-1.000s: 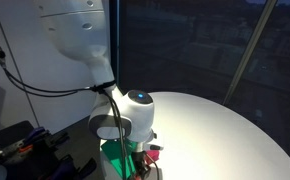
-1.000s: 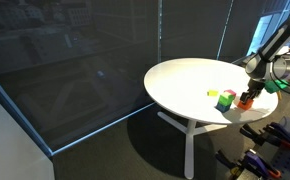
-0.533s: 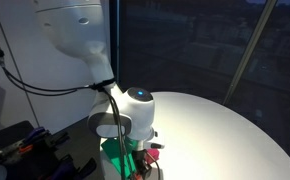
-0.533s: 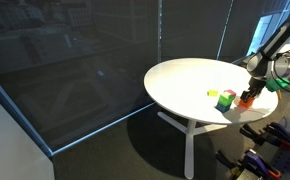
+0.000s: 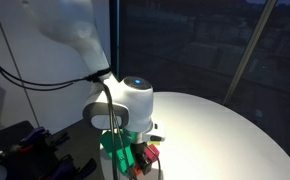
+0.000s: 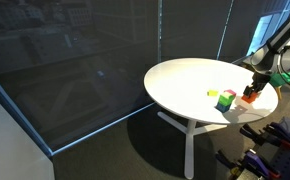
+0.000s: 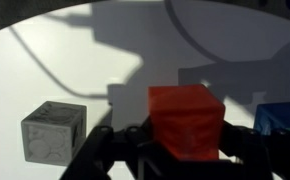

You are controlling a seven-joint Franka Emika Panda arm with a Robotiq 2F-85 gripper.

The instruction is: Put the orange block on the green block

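Note:
In the wrist view the orange block (image 7: 185, 115) fills the centre, and my gripper (image 7: 185, 142) is shut on it, a dark finger (image 7: 120, 146) pressed to each side. In an exterior view the orange block (image 6: 249, 97) hangs just above the white round table (image 6: 185, 80) at its right edge, under my gripper (image 6: 253, 88). The green block (image 6: 226, 99), bright green, stands on a separate blue block on the table a short way to the left of it. A dark blue-green block (image 7: 285, 118) shows at the right edge of the wrist view; I cannot tell whether it is the green block.
A pale grey-looking cube (image 7: 53, 132) sits on the table left of the gripper. A small yellowish cube (image 6: 214, 94) lies just beyond the green block. The arm's bulky wrist (image 5: 125, 105) hides some of the blocks in an exterior view. The table edge is close by.
The jaws have finished closing on the orange block, and it has risen slightly off the table. The arm's wrist has shifted a little in both exterior views.

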